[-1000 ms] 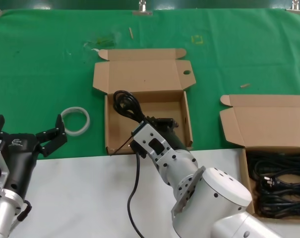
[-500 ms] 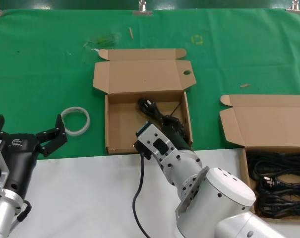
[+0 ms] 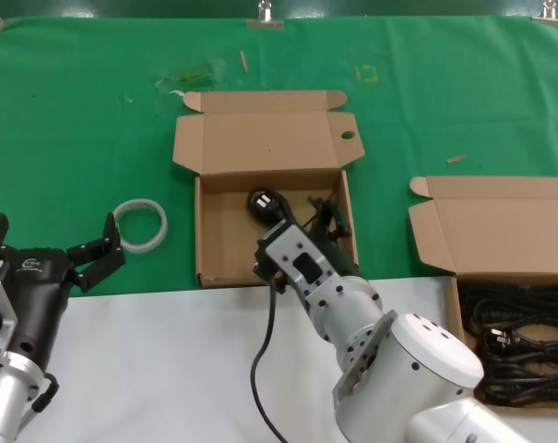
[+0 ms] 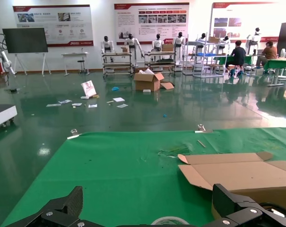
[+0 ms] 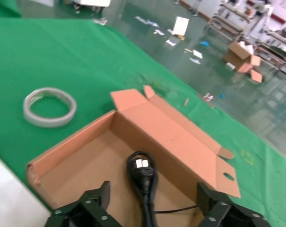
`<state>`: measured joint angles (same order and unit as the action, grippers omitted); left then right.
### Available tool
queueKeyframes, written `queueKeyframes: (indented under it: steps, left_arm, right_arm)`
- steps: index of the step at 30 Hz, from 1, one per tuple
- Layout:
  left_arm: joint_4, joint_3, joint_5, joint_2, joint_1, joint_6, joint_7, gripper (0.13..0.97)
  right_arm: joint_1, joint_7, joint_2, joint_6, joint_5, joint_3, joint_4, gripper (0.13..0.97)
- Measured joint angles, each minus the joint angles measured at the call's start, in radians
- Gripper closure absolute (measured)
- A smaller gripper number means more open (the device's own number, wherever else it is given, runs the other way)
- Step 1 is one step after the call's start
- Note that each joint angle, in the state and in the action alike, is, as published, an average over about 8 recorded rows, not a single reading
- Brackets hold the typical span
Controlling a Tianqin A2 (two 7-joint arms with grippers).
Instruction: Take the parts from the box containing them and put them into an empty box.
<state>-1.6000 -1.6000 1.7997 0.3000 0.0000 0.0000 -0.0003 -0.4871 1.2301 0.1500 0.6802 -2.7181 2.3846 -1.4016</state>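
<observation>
- Table (image 3: 122,360): green cloth over the far part, bare white strip along the near edge; both boxes sit on it, well apart.
- Right arm (image 3: 389,369): reaches from the near edge into the middle box. Right gripper (image 3: 326,221) hangs inside that box by its right wall; wrist view shows the fingers (image 5: 86,210) spread wide w/ the cord between them, so it's apart, not clamping the cord.
- Left arm: parked at the near-left corner, left gripper (image 3: 48,254) also spread open, holding nothing, idle.
- Source box (image 3: 486,231) at the right edge, lid folded back: a heap of remaining cords (image 3: 518,346) fills it. Can't count them, looks like several.
- Target box (image 3: 260,143) mid-table, lid w/ round hole (image 3: 347,135) in the side flap folded back toward the far edge.
- Power cord (image 3: 271,305): plug (image 5: 142,170) lies on the target box floor near its middle, and the cable stays inside the box, running under the right gripper. So fully in.
- Tape ring (image 3: 140,224): on the cloth just left of the target box, not part of the job.
- Progress, my read: early. First cord approx. delivered, its whole length in the box; the bulk of the parts is untouched in the source box. Left to do: withdraw the right gripper, then repeat trips for the rest.
</observation>
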Motion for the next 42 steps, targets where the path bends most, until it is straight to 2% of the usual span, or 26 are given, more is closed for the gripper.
queueKeyframes:
  steps: [5, 6, 14, 18, 26, 42]
  left_arm:
    - [0.0, 0.0, 0.0, 0.0, 0.0, 0.0, 0.0, 0.132]
    - [0.0, 0.0, 0.0, 0.0, 0.0, 0.0, 0.0, 0.132]
    - [0.0, 0.0, 0.0, 0.0, 0.0, 0.0, 0.0, 0.132]
    - [0.0, 0.0, 0.0, 0.0, 0.0, 0.0, 0.0, 0.132]
    - [0.0, 0.0, 0.0, 0.0, 0.0, 0.0, 0.0, 0.132]
    - [0.0, 0.0, 0.0, 0.0, 0.0, 0.0, 0.0, 0.132]
  right_arm:
    - [0.028, -0.07, 0.0, -0.039, 0.052, -0.044, -0.011, 0.438]
    - [0.034, -0.085, 0.0, -0.047, 0.064, -0.054, -0.014, 0.438]
    - [0.087, -0.22, 0.0, -0.121, 0.164, -0.14, -0.035, 0.269]
    - [0.114, -0.288, 0.0, -0.159, 0.214, -0.183, -0.046, 0.269]
    - [0.167, -0.423, 0.0, -0.234, 0.315, -0.269, -0.068, 0.166]
    - [0.276, -0.696, 0.0, -0.385, 0.52, -0.444, -0.112, 0.129]
